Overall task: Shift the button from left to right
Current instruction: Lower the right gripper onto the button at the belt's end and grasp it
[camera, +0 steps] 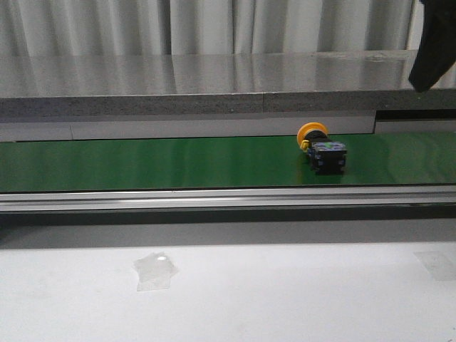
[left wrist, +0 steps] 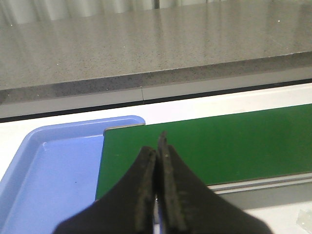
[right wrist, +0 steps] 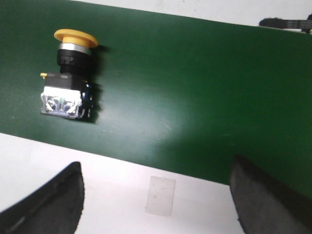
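The button [right wrist: 68,80] could be knocked over on the green belt [right wrist: 195,87] if the right fingers [right wrist: 156,200], spread wide, are lowered crooked, while the left fingers [left wrist: 157,187] are pressed together.

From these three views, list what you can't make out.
- Right gripper: only the two fingertips show in its wrist view; the front view cuts the arm at its upper right corner.
- Blue tray: left wrist view's edges and the shut left gripper cover part.
- Button: terminal markings blurred.
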Robot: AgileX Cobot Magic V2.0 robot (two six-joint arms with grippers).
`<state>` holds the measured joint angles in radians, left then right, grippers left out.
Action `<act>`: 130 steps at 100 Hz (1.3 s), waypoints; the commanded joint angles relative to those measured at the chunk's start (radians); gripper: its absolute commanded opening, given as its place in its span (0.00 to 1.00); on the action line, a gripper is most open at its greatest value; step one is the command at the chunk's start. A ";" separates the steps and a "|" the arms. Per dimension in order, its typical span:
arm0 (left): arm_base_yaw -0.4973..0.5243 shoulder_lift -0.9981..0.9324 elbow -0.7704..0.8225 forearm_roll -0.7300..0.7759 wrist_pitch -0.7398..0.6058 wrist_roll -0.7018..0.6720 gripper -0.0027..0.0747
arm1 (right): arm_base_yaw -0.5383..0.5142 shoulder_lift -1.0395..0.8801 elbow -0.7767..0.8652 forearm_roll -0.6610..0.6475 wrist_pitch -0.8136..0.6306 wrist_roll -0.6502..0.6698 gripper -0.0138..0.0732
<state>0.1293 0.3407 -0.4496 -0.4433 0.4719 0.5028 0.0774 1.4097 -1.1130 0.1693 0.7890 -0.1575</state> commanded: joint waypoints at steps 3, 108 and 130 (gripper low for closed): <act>-0.005 0.005 -0.026 -0.026 -0.075 -0.005 0.01 | 0.001 0.030 -0.060 0.051 -0.039 -0.047 0.85; -0.005 0.005 -0.026 -0.026 -0.075 -0.005 0.01 | 0.045 0.262 -0.073 0.017 -0.153 -0.075 0.78; -0.005 0.005 -0.026 -0.026 -0.075 -0.005 0.01 | 0.045 0.268 -0.076 0.017 -0.127 -0.034 0.42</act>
<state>0.1293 0.3407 -0.4496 -0.4433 0.4697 0.5028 0.1264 1.7199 -1.1577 0.1808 0.6719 -0.1990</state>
